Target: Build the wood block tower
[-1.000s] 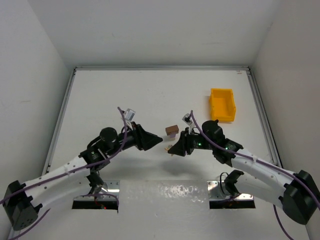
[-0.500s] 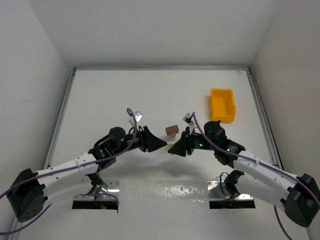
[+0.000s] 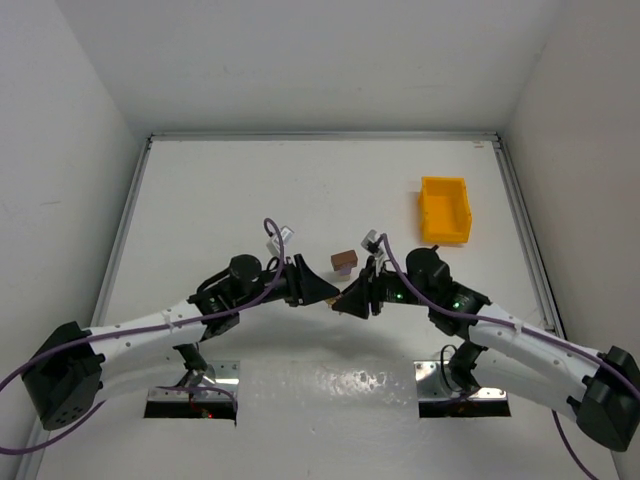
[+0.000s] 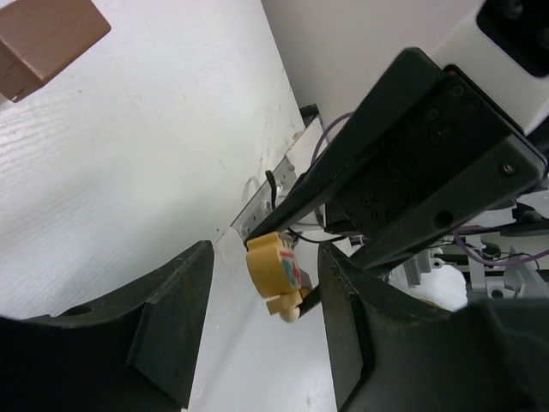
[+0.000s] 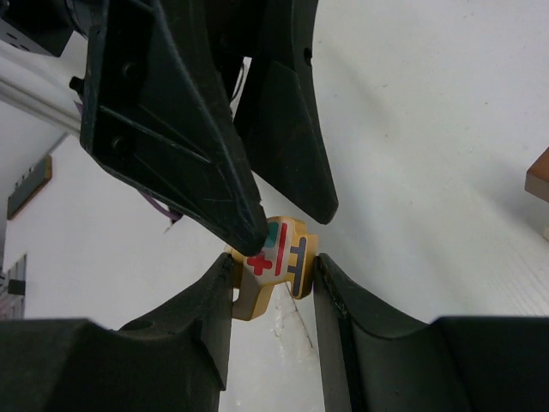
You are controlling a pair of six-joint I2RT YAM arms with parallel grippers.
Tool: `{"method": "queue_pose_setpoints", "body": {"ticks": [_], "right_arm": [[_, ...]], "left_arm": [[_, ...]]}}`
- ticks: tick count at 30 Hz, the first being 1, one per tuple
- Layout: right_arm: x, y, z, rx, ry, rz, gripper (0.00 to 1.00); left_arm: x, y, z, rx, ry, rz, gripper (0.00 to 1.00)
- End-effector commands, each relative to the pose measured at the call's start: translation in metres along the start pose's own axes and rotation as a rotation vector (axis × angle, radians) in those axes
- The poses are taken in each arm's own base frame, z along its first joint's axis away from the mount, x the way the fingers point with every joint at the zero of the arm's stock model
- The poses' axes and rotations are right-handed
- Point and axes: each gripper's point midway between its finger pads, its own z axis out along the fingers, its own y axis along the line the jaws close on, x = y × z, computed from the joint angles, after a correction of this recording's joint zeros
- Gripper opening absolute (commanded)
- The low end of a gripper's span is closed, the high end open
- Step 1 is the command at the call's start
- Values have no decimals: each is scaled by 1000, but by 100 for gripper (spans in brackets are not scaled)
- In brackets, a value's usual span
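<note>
Closely, spread left claw (image 4: 266,251) crowds right claw (image 5: 273,268) pinching tan block (image 5: 279,256) near brown block (image 3: 344,260).

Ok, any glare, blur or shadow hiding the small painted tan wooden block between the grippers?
Right wrist: small painted tan wooden block crisp, marks readable; its black fingers underexposed. Left wrist: same block fairly sharp, reddish-brown wooden block soft in the corner. Top external: glare on the glossy near table strip, soft shadows, tan block barely visible.
</note>
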Motion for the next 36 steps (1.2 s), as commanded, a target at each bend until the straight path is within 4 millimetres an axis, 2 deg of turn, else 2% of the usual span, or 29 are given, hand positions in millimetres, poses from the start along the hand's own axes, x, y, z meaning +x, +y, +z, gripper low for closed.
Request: {"method": "queue_pose_setpoints", "body": {"ticks": [1, 9, 14, 20, 24, 25, 28, 31, 34, 35, 36], "right_arm": [[-19, 9, 6, -11, -55, -99, 22], [-19, 7, 8, 15, -79, -165, 22], [-17, -1, 9, 50, -81, -180, 22], [-26, -2, 5, 75, -115, -207, 22], [-24, -1, 6, 66, -103, -212, 22], [-23, -1, 6, 64, -103, -208, 22], [-21, -3, 6, 73, -105, -207, 22], [-21, -2, 5, 71, -102, -209, 23], [-15, -6, -1, 103, -61, -217, 50], [-16, -6, -3, 113, -62, -226, 61], [-21, -4, -9, 120, -79, -254, 65]], "left_arm": [[-4, -25, 3, 94, -7, -26, 48], [-2, -27, 5, 81, 1, -49, 36], [7, -23, 8, 57, 50, -59, 35], [11, -19, 10, 26, 82, -48, 32], [9, -23, 12, 32, 80, -39, 21], [8, -24, 12, 35, 79, -36, 12], [8, -24, 13, 34, 79, -44, 0], [4, -24, 10, 28, 56, -51, 0], [-2, -24, 5, 9, 19, -61, 0], [-2, -19, 4, -21, 12, -70, 0], [-4, -18, 2, -34, 3, -75, 0]]}}
